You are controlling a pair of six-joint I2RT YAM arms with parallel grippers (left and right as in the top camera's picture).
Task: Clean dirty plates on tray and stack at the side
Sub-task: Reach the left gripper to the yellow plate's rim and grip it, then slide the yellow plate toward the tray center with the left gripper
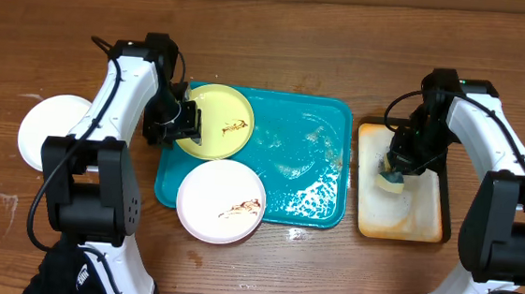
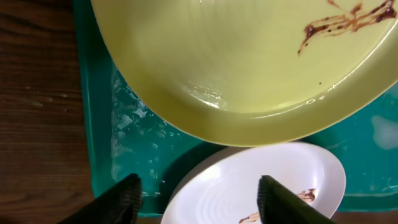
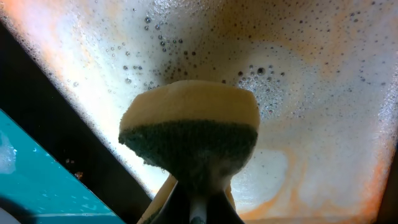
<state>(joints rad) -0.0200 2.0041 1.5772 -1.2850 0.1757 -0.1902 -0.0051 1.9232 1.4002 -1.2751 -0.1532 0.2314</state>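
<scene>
Left fingers (image 1: 184, 122): apart, holding nothing, at the 9 o'clock rim of the yellow plate (image 1: 218, 120).
Right fingers (image 1: 397, 163): closed on the sponge (image 3: 189, 121), over the foamy cream tray (image 1: 416, 220).
Yellow plate: on the tray (image 1: 331, 110), at its 11 o'clock corner; smeared.
Near white plate (image 1: 223, 200): at the tray's 7 o'clock, overhanging the rim; smeared.
Far white plate (image 1: 43, 134): on the worktop (image 1: 281, 36), at 9 o'clock, off the tray.
Risk 1: the yellow plate may slip from a shallow pinch. Cause: water and foam on the tray.
Risk 2: the overhanging plate may tip off the rim. Cause: a nudge from the left arm.
Count: plates, three (two white, one yellow); trays, two; sponge, one.
</scene>
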